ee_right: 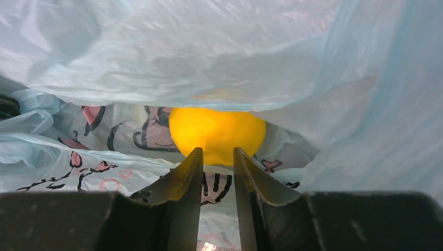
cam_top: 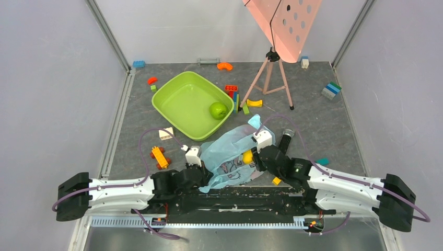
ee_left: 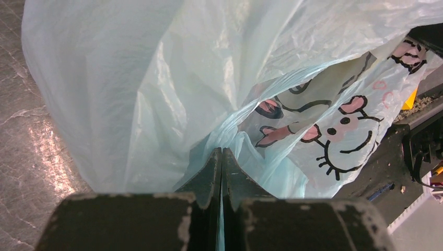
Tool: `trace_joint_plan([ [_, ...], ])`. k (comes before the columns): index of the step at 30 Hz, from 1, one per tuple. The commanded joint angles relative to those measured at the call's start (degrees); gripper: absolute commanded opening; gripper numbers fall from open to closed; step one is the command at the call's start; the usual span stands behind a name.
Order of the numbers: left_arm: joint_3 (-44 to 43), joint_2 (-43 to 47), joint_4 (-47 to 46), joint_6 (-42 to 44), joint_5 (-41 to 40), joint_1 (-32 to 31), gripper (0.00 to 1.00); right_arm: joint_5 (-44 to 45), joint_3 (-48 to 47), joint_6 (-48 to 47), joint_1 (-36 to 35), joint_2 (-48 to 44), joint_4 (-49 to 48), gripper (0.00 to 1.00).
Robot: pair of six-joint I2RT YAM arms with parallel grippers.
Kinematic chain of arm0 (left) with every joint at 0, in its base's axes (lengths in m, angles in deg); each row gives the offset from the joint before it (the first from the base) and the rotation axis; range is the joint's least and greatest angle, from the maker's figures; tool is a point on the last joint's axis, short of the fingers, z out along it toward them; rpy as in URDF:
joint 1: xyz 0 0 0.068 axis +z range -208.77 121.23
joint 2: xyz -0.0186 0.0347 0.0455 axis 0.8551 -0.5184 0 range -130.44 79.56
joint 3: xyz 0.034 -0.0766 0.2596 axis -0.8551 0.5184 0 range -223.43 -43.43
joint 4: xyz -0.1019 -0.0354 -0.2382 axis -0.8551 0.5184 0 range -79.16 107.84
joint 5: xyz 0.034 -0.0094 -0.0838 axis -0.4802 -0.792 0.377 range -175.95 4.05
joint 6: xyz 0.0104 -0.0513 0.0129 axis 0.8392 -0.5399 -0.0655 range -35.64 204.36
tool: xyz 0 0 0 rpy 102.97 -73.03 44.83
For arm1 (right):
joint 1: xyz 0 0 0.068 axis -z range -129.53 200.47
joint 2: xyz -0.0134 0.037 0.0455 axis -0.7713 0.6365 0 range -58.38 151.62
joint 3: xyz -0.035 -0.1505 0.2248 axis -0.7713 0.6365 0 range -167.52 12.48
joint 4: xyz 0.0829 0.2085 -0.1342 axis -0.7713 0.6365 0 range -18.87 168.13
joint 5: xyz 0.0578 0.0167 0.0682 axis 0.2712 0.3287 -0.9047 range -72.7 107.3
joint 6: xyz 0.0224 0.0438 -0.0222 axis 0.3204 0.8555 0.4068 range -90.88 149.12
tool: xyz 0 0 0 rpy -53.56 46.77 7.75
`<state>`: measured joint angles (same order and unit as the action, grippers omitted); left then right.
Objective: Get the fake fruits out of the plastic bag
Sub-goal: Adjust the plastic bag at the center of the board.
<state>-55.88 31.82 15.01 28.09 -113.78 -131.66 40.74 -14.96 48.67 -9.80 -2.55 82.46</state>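
Left gripper (ee_left: 222, 151): clenched on a gathered fold of the plastic bag (cam_top: 230, 157), its fingers pressed together with the film between them. It is close to the near edge of the table (cam_top: 324, 125), left of the middle.
Orange toy car (cam_top: 159, 157): on the surface just beyond the left arm, with a white block (cam_top: 166, 133) beside it on the far side.
Green tub (cam_top: 180, 83): left of the middle of the table, towards the far edge, standing upright.
Green apple (cam_top: 218, 110): inside the tub, against its right-hand wall.
Small blocks: a blue one (cam_top: 138, 64) in the far left corner, a red one (cam_top: 152, 80) by the tub's far left side, and an orange arc (cam_top: 224, 66) at the far edge.
Plastic bag: crumpled at the middle of the near edge, between the two grippers. It is light blue and translucent, with cartoon faces printed on it.
Yellow fruit (ee_right: 217, 133): inside the bag at its right side, lying on the printed film with a layer of film hanging over it.
Right gripper (ee_right: 217, 150): reaching into the bag's mouth. Its jaws stand a narrow gap apart, with their tips at the lower edge of the yellow fruit. They pinch neither the fruit nor the film.
Yellow block (cam_top: 276, 181): by the near edge, just beside the right arm.
Tripod (cam_top: 269, 78): right of the middle near the far edge, carrying a pink perforated panel (cam_top: 284, 23).
Blue and green blocks (cam_top: 330, 90): at the right edge, towards the far corner.
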Motion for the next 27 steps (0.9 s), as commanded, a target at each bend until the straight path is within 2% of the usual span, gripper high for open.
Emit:
trace_joint_plan([
  [1, -1.4, -0.3, -1.5, 1.4, -0.8, -0.2, 0.02, 1.5, 4.4, 6.2, 0.0, -4.3, -0.2, 0.29],
  [5, -1.6, -0.9, -1.8, 1.4, -0.7, -0.2, 0.02, 1.3, 8.1, 8.9, 0.0, -5.3, -0.6, 0.26],
  [10, -1.5, -1.1, -1.8, 1.3, -0.6, -0.2, 0.02, 1.8, 9.6, 10.6, 0.0, -6.3, -1.2, 0.29],
  [13, -1.3, -0.9, -1.8, 1.2, -0.5, -0.2, 0.02, 3.3, 9.2, 11.1, 0.0, -7.2, -0.5, 0.44],
  [16, -1.3, -0.6, -1.8, 1.2, -0.5, -0.2, 0.02, 3.5, 8.9, 10.7, 0.0, -9.3, -1.9, 0.66],
  [19, -1.4, -0.7, -1.8, 1.3, -0.4, -0.2, 0.02, 2.8, 8.7, 9.7, 0.0, -11.0, -4.5, 0.83],
  [22, -1.4, -0.8, -2.1, 1.3, -0.4, -0.2, 0.02, 2.6, 8.3, 9.1, 0.0, -11.2, -7.1, 0.93],
  [27, -1.5, -1.1, -2.2, 1.4, -0.2, -0.2, 0.02, 3.9, 5.7, 9.1, 0.0, -7.1, -7.5, 0.98],
])
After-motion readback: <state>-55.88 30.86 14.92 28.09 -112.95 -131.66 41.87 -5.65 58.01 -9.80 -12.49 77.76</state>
